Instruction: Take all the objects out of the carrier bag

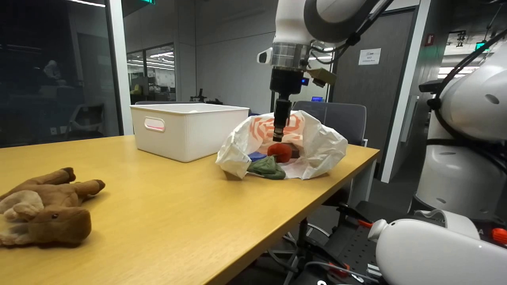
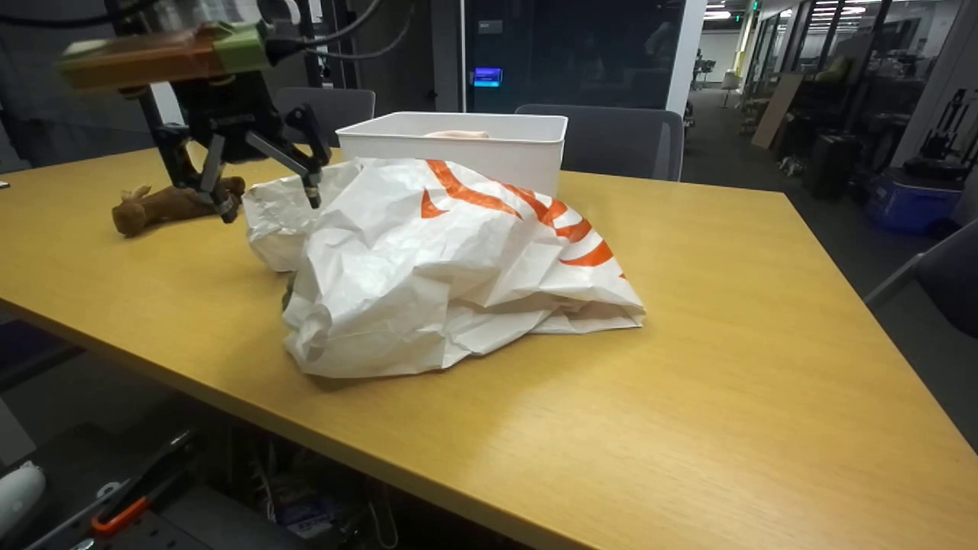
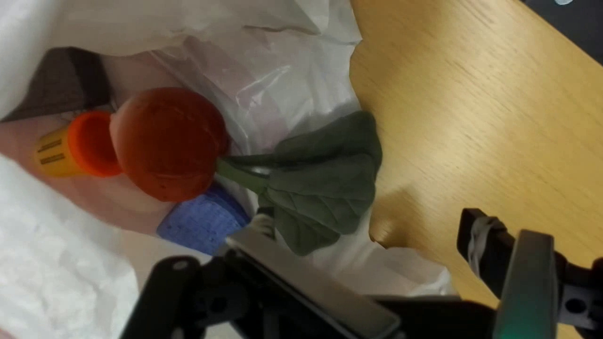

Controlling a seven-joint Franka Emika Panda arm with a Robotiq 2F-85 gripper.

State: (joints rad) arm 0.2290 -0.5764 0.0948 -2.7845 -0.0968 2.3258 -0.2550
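Gripper (image 2: 270, 202) is hovering at mouth of bag (image 2: 458, 267), jaws wide, holding nothing. Inside, red toy (image 3: 172, 143) (leaves (image 3: 325, 186) reaching lip), blue item (image 3: 202, 219), tub (image 3: 87, 146) & dk. item (image 3: 59, 84) are awaiting removal; plush (image 1: 51, 209) is lying outside, prob. done.

1. Yellow wooden table (image 2: 764, 367) in both exterior views, with a soft sheen on top.
2. In an exterior view, beyond the far edge: dark window (image 1: 51, 31) with faint reflections, gray wall (image 1: 233, 59), and an office window (image 1: 162, 77) with bright ceiling lights (image 1: 161, 54) behind.
3. Near the far corner there: gray chair (image 1: 348, 118) behind the table, then gray door (image 1: 368, 87) with a white paper sign (image 1: 370, 56).
4. In an exterior view, behind the far edge: dark chair (image 2: 623, 145), another dark chair (image 2: 348, 107), glowing blue screen (image 2: 487, 76).
5. Past the far right corner: dark hallway floor (image 2: 741, 168), overhead lights (image 2: 717, 14), glass wall (image 2: 901, 34), leaning brown board (image 2: 777, 111).
6. Beyond the right edge: blue container (image 2: 913, 202), cut-off chair (image 2: 947, 290).
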